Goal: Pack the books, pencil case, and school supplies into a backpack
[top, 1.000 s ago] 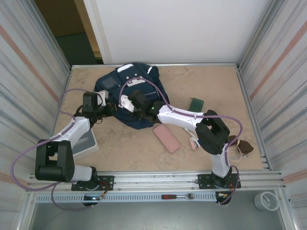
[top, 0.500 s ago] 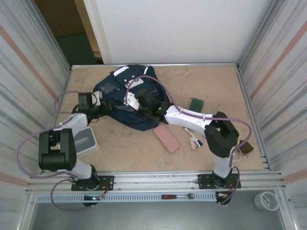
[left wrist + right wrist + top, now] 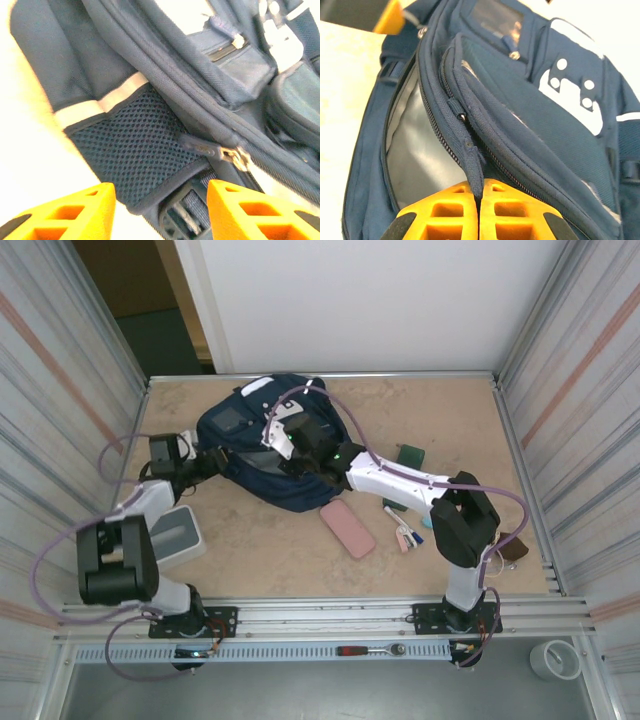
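Note:
The navy backpack (image 3: 262,445) lies at the back left of the table, its main compartment unzipped and grey lining (image 3: 420,150) showing. My right gripper (image 3: 286,450) is over its middle. In the right wrist view this gripper (image 3: 479,192) is shut on a fabric edge of the opening. My left gripper (image 3: 208,460) sits at the bag's left side. Seen from the left wrist, it (image 3: 160,202) is open, with the mesh pocket (image 3: 135,150) and a buckle between its fingers. The pink pencil case (image 3: 347,528) and the school supplies (image 3: 405,530) lie right of the bag. The books are out of view.
A white bin (image 3: 180,535) stands at the near left beside the left arm. A small dark green item (image 3: 410,455) lies right of the backpack and a brown object (image 3: 510,545) sits near the right wall. Metal walls enclose both sides of the table.
My left gripper has opened, let go of the backpack and drawn back to the left. My right gripper still holds the fabric edge, and the bag lies in much the same place.

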